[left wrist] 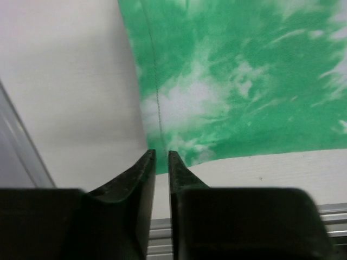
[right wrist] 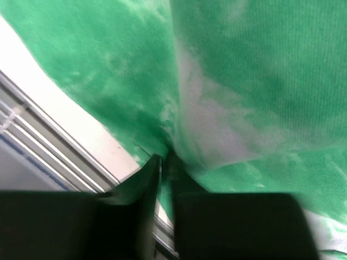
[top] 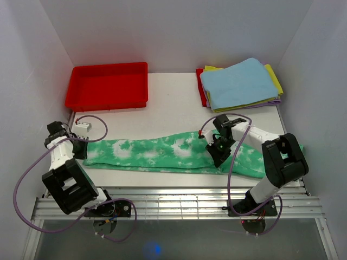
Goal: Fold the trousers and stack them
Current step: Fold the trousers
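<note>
Top external view: the soft green trousers with white tie-dye blotches [top: 157, 154] lie stretched in one long band across the near part of the white counter [top: 173, 103], running from the left arm to past the right arm's base. The left pincer [top: 81, 149] sits at the band's left end. The right pincer [top: 219, 157] is down on the fabric, right of the band's middle and close to its near edge. At the far left of the counter stands a red rectangular plastic tray [top: 108, 86]. At the far right is a pile of flat cloths with a plain light blue cloth [top: 238, 81] on top and a plain yellow cloth [top: 274, 78] showing beneath it. Both are well apart from the trousers.

Left wrist view: the left pincer [left wrist: 161, 154] is clenched to a thin slit, and the near corner of the trousers [left wrist: 244, 81] lies below the tips. A stitched seam leads along the fabric's left edge down to the tips. The cloth lies flat on the counter [left wrist: 70, 81].

Right wrist view: the right pincer [right wrist: 162, 160] is clenched on the trousers [right wrist: 244, 70], with a fold of green fabric rising straight from the tips. A strip of counter [right wrist: 54, 108] shows to the left.
</note>
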You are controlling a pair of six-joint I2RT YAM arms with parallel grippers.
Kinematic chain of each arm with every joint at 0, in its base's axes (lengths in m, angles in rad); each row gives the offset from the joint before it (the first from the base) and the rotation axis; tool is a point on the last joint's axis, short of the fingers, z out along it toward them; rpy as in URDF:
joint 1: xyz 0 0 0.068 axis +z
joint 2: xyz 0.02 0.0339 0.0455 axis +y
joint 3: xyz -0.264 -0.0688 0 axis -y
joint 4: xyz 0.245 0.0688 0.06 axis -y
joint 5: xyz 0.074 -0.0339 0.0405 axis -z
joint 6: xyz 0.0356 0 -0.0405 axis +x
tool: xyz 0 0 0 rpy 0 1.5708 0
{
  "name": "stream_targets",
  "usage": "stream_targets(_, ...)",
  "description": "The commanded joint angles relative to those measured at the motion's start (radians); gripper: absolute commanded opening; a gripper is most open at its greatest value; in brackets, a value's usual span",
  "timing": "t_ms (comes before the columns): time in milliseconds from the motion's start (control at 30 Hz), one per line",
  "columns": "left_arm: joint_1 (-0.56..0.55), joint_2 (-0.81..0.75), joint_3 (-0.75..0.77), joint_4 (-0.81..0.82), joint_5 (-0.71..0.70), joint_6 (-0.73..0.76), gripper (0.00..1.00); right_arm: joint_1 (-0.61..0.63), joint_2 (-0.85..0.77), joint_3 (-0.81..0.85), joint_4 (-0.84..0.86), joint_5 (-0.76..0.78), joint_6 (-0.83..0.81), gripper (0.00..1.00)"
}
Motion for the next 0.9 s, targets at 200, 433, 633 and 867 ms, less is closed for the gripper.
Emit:
stream_targets(200,0.003,-0.026,0.152,-0.177,0.208,0.13,0.45,-0.003,-0.116,0.261,-0.111,-0.221,-0.061,0.74)
stream_targets(433,0.002,-0.006,-0.019,-0.113,0.165,0.196,0.31,0.003,0.074,0.517,-0.037,-0.221,-0.037,0.57)
stream_targets(633,0.002,0.028,-0.111,-0.041,0.09,0.205,0.18,0.041,0.302,0.706,0.032,-0.161,-0.032,0.49)
stream_targets(867,0.002,0.069,-0.172,0.05,0.007,0.222,0.05,0.075,0.467,0.801,0.039,-0.158,-0.049,0.54)
